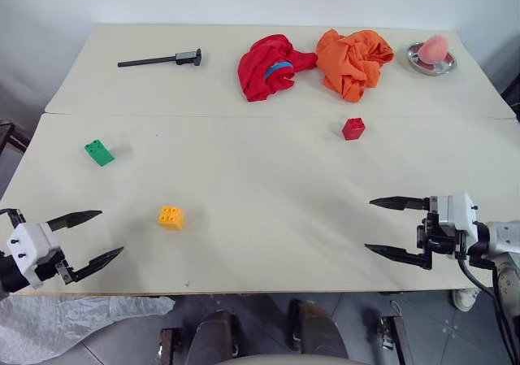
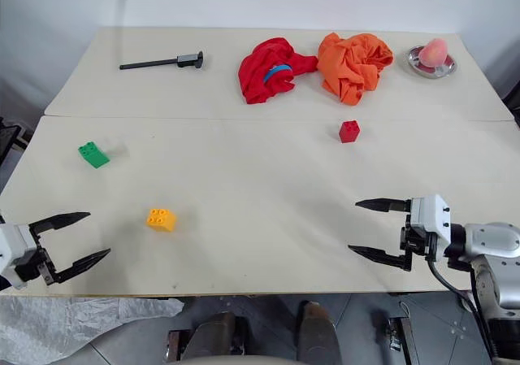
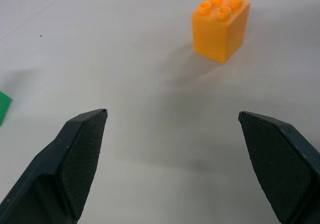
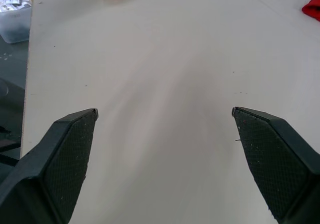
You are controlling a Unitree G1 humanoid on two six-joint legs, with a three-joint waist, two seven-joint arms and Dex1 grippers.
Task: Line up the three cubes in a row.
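Both claws are spread wide and holding nothing. The left gripper point(image 1: 111, 234) sits at the lower left of the head view, fingers splayed over the bare table point(image 1: 268, 219) near its front edge, touching no brick. The right gripper point(image 1: 368, 226) is at the lower right, pointing in toward the middle, jaws just as wide, also over bare tabletop.

Count of the bricks: three, all well apart from each other, no row whatsoever. The yellow-orange cube point(image 1: 171, 217) is lower left of centre, closest to the left claw, and in the left wrist view it stands studs-up a bit beyond the fingertips and off toward one finger's side, not between them. The green cube point(image 1: 99, 152) is further up on the left side. The red cube point(image 1: 353, 128) is right of centre, upper half of the frame.

Other stuff along the top of the frame: two crumpled cloths side by side, one red cloth point(image 1: 272, 66) and one orange cloth point(image 1: 353, 60), one black tool point(image 1: 161, 59) at upper left, and one small metal dish point(image 1: 431, 58) with something pinkish in it at upper right.
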